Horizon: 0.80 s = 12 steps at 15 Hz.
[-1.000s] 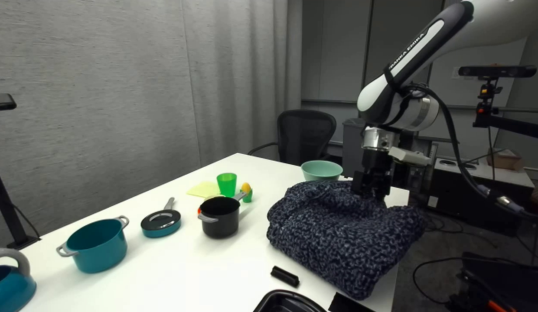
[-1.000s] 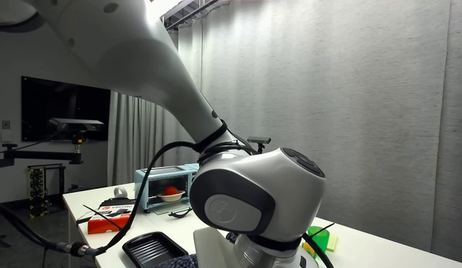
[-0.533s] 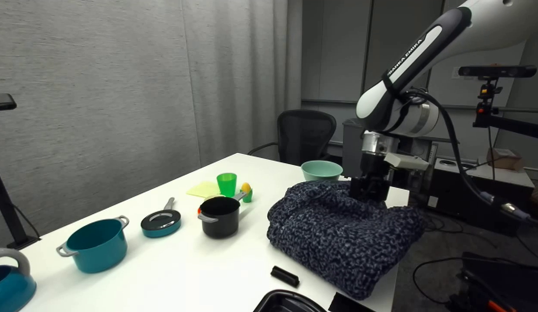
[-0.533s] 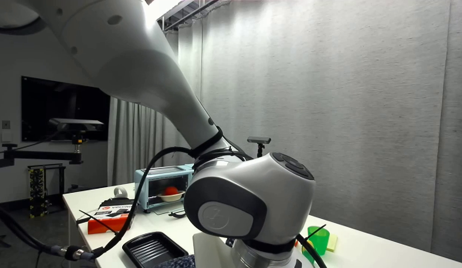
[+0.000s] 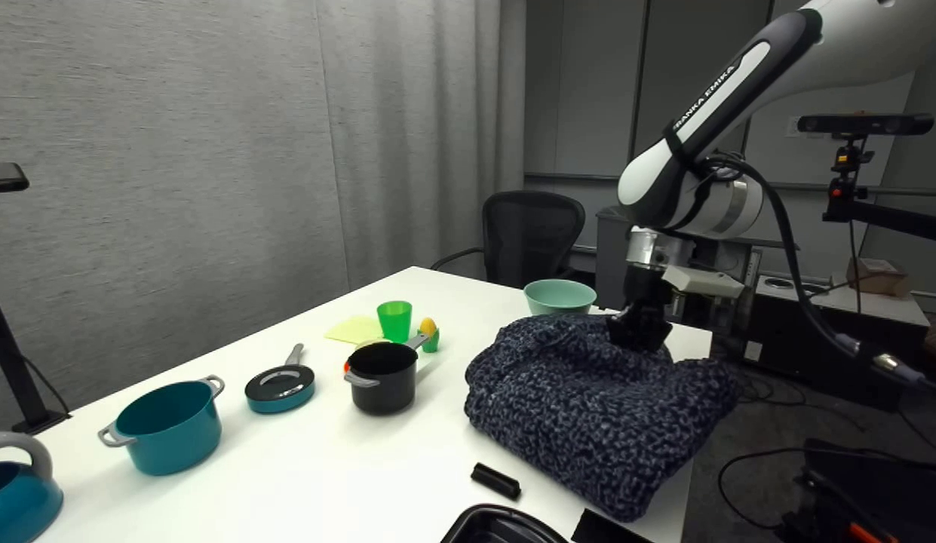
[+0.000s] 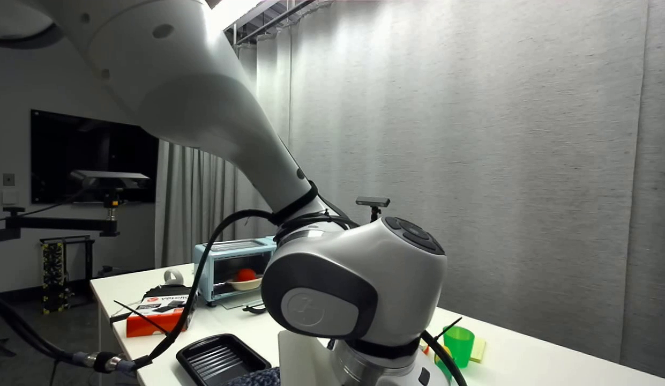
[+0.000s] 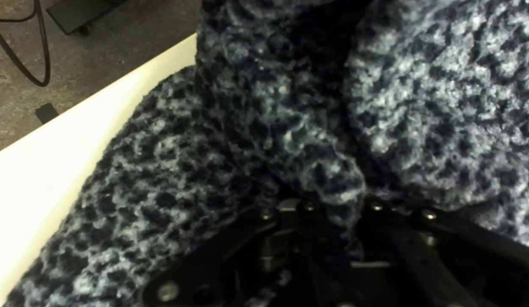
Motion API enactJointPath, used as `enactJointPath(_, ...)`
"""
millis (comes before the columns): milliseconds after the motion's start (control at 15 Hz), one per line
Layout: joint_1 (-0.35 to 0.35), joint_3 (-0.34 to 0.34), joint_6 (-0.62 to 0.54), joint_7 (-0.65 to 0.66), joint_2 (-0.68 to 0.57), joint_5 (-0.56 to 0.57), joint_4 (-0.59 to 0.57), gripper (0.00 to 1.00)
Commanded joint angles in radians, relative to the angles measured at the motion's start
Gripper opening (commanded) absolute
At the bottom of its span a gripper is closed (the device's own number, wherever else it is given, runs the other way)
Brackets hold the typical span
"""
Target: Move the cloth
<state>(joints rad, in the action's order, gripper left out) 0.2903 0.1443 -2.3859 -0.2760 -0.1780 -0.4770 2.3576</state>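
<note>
The cloth (image 5: 588,415), dark navy with light speckles, lies heaped and rumpled on the table and hangs out over its edge. My gripper (image 5: 639,335) points down into the far part of the heap, its tips sunk in the folds. In the wrist view the cloth (image 7: 153,179) fills most of the picture. A bunched fold rises between the drawn-in fingers of the gripper (image 7: 342,209), which is closing on it. Only a small corner of the cloth (image 6: 254,377) shows in an exterior view, where the arm's wrist hides the rest and the gripper is out of sight.
A mint bowl (image 5: 560,296) stands just behind the cloth. Left of it are a black pot (image 5: 385,381), a green cup (image 5: 394,322) and a teal pot (image 5: 170,427). In front lie a black cylinder (image 5: 496,481) and a black tray (image 6: 222,358). The toaster oven (image 6: 233,268) stands farther off.
The gripper has come down slightly, and its jaws have drawn together on a fold. The wrist has shifted a little left in both exterior views. The cloth has hardly moved.
</note>
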Motion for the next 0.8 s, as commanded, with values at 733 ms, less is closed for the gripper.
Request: enactJointPath(733, -0.028, 0.058, 0.043, 0.162, 0.148, 0.303, -0.161, 0.02)
